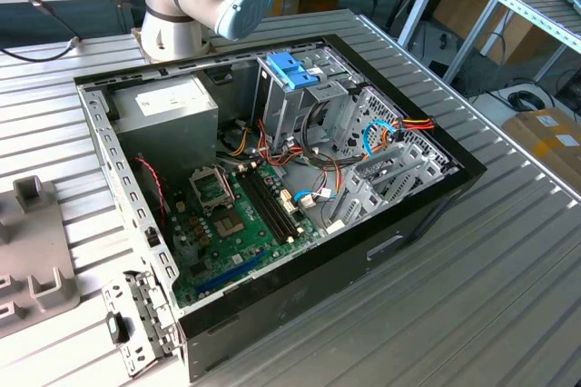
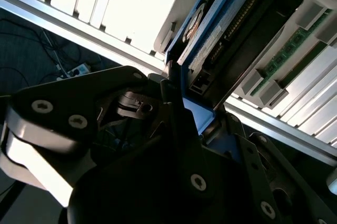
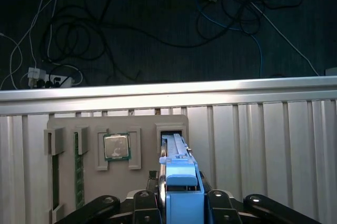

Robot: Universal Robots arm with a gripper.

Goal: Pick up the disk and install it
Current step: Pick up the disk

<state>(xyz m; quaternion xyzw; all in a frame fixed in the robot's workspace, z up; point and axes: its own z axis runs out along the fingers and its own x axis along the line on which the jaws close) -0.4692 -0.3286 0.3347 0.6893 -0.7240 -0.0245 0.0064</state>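
Found the disk (image 3: pixel 180 179) standing on edge, its blue carrier frame pinched by the gripper (image 3: pixel 181 200), closed on it from both sides. Saw its far end at the slot of the grey parts tray (image 3: pixel 142 124), near the table (image 3: pixel 263 129) edge; could not tell whether clear of the slot. Noted a processor (image 3: pixel 116 146) and memory sticks (image 3: pixel 79 166) in neighbouring recesses of the same tray. Judged the risks: jamming against the slot wall on a skewed lift, slipping on smooth plastic, snagging loose cables (image 1: pixel 313 164) beside the drive cage (image 1: pixel 290 110) inside the open computer case (image 1: pixel 427 210).
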